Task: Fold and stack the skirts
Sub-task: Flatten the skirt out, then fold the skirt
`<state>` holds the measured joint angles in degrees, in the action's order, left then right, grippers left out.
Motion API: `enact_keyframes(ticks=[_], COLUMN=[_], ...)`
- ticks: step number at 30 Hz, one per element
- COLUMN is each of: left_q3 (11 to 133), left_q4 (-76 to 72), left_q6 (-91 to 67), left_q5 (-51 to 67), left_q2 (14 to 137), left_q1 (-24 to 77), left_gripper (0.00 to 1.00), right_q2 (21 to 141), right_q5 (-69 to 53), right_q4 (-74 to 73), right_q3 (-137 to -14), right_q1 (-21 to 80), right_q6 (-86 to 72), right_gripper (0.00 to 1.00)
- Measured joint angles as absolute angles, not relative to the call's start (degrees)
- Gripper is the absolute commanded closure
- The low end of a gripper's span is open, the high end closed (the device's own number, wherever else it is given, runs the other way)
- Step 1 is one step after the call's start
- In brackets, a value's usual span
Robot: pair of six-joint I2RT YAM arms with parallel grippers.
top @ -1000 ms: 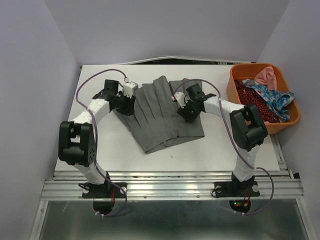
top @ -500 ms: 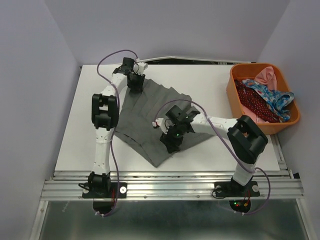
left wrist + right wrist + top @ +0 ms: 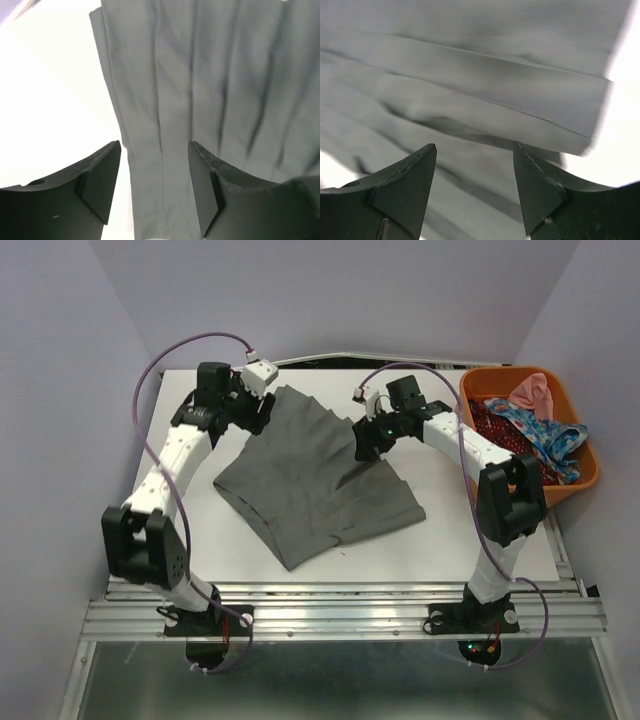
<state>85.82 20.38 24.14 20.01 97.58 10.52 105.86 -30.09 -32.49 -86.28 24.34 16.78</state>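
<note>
one grey skirt flat; one orange basket.

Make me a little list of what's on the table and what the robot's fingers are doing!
On white table: plain grey cloth skirt, spread out
Left fingers: open, above its far left corner
Right fingers: open, above its far right corner
Orange plastic basket: dark red dotted skirt, blue flowered skirt inside

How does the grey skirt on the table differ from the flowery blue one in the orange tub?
The plain grey pleated skirt lies spread out on the white table; the blue flower-print skirt sits crumpled in the orange plastic basket. The grey is unpatterned, the blue printed. Both are soft cloth.
</note>
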Motion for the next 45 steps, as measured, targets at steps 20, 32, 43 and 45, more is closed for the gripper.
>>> enact_keyframes(ticks=[20, 32, 43, 45], left_q3=[59.8, 78.4, 78.9, 80.8], left_q4=[20.6, 18.6, 23.9, 27.1], left_q6=[26.7, 25.3, 35.7, 37.4], left_q5=[14.3, 17.9, 29.3, 31.6], left_q2=[87.9, 112.7, 112.8, 111.8], left_q1=[19.9, 20.5, 20.3, 18.6], left_gripper=[0.37, 0.43, 0.36, 0.33], right_q2=[108.3, 96.2, 100.1, 104.4], right_q5=[-21.6, -42.7, -43.1, -38.7], right_q4=[-26.3, -42.5, -38.1, -35.4], right_q3=[-70.4, -63.0, -89.4, -94.6], right_q1=[24.7, 32.7, 18.0, 14.9], right_q6=[26.6, 19.9, 20.6, 23.7], right_gripper=[0.47, 0.41, 0.20, 0.13])
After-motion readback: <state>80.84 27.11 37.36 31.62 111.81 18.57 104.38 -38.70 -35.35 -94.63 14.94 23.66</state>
